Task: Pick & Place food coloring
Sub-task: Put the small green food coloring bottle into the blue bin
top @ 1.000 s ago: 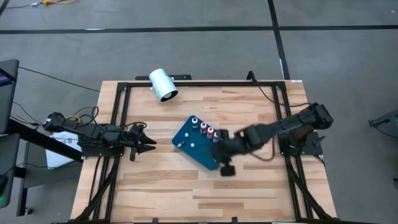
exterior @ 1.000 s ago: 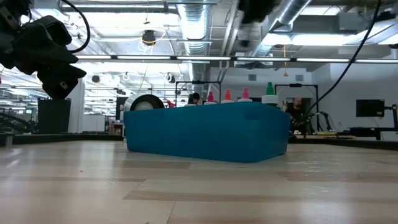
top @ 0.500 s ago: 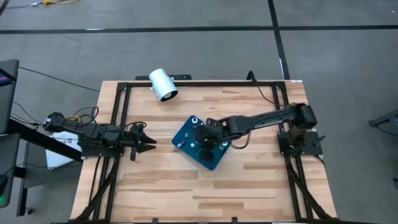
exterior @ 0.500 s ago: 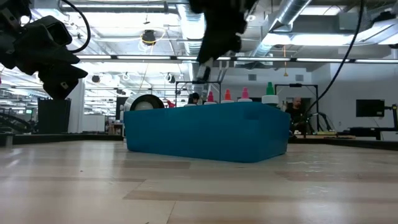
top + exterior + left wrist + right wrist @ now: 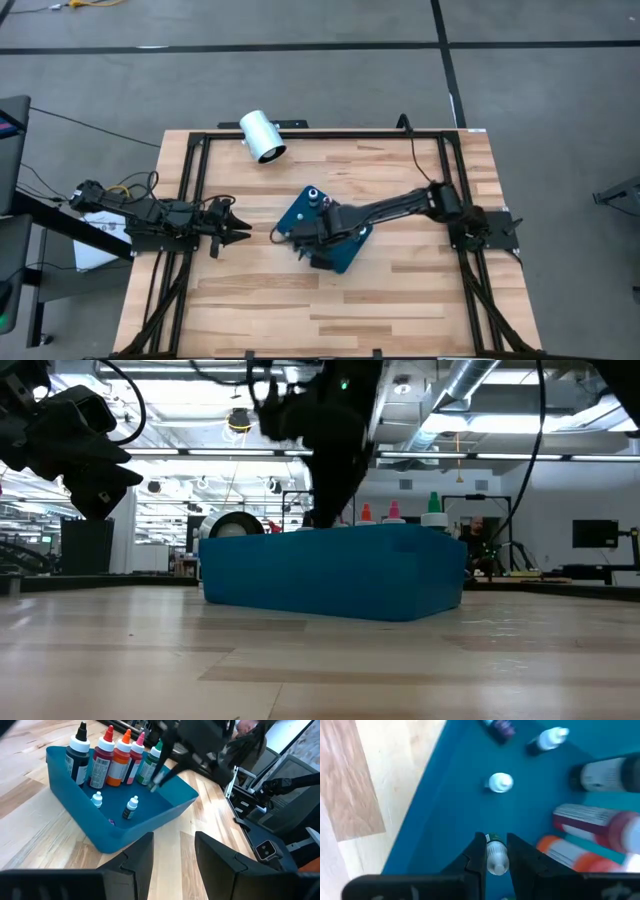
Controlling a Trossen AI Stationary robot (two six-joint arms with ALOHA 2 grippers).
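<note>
The teal tray (image 5: 345, 252) lies mid-table. Several taller dye bottles (image 5: 114, 760) stand in a row along one of its walls. Two tiny food coloring bottles (image 5: 96, 799) (image 5: 131, 807) stand on the tray floor, also seen as white-capped bottles (image 5: 500, 782) (image 5: 547, 740) in the right wrist view. My right gripper (image 5: 495, 842) reaches down into the tray (image 5: 125, 827) and is shut on a third tiny bottle (image 5: 496, 859). My left gripper (image 5: 174, 852) is open and waits near the table's left edge (image 5: 238, 232), pointing at the tray. My right gripper pinches a tiny dark-green bottle with a white cap (image 5: 496, 862) between its two fingertips. The fingers (image 5: 159, 776) come from above, slanting down into the tray. Whether the bottle's foot touches the tray floor, I cannot tell.
A white cylinder (image 5: 262, 136) lies near the table's far edge, left of centre; it also shows behind the tray (image 5: 235, 525). Black frame rails (image 5: 190, 200) run along the table's sides. Bare wood lies toward the table's near edge (image 5: 320, 310).
My right arm has swung from beyond the tray's right corner toward the table's left, across the tray, and come down from high above until its fingers are inside the tray. The tray and the left arm have kept still.
</note>
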